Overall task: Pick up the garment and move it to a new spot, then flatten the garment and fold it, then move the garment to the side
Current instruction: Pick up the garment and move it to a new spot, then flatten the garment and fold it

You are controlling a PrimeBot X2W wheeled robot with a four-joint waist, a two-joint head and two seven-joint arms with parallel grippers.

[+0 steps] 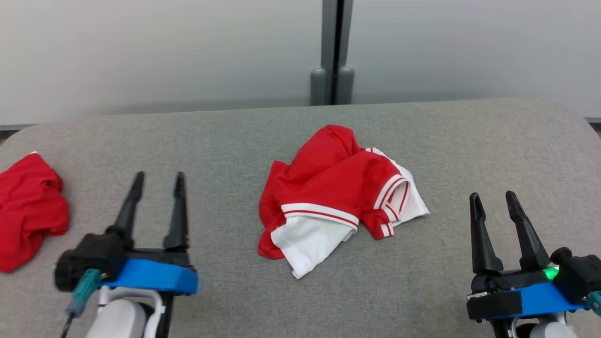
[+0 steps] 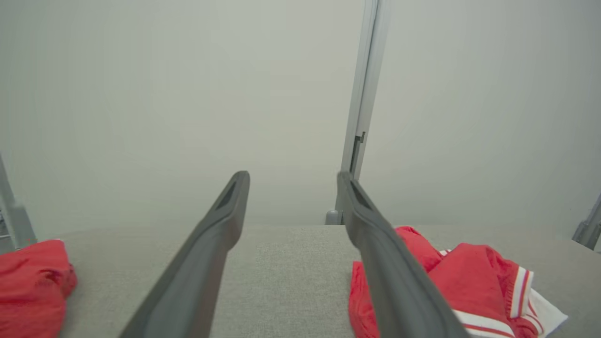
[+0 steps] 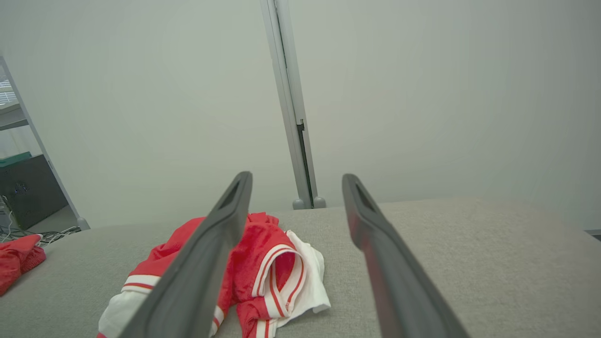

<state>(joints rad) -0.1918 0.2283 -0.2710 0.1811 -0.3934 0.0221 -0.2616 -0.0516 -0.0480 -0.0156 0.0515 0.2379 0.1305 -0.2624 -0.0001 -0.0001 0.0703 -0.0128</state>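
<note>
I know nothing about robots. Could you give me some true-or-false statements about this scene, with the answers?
1. The red and white garment lies on the grey table between the left hand and the right hand. True.
2. The left hand grips the garment. False: it is open, apart from the garment.
3. A second red cloth lies at the table's left end. True.
4. The garment is neatly folded. False: it lies crumpled.
</note>
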